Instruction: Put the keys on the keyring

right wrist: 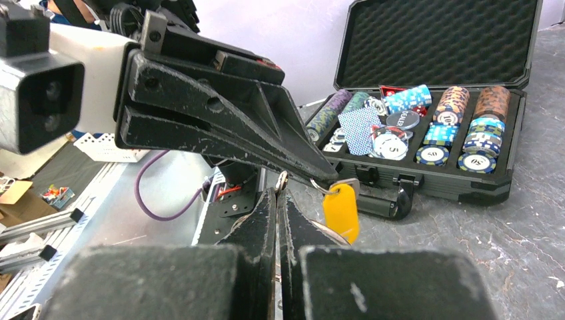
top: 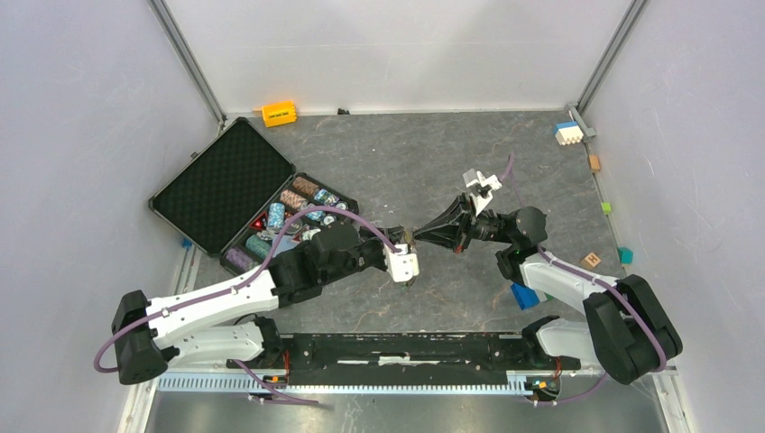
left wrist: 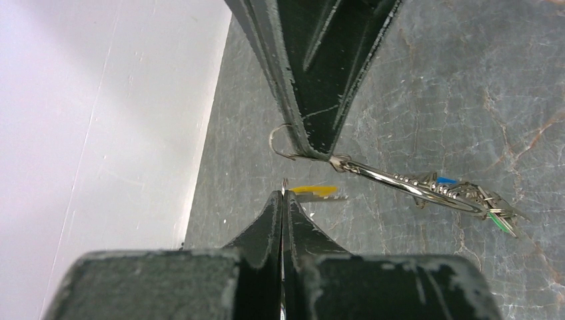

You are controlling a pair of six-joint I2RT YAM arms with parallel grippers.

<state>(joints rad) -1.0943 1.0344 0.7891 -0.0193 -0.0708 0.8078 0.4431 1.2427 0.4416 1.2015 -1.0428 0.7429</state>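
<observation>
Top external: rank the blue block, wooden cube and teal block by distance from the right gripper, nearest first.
From the right gripper:
1. blue block, to its right and toward the near edge.
2. wooden cube, farther right.
3. teal block, farthest right, just past the cube.

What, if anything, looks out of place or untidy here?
Small blocks lie scattered along the table's right edge, away from the work. In the open case, a card deck and some loose chips lie tilted among the rest. The key and keyring show no clear damage.
</observation>
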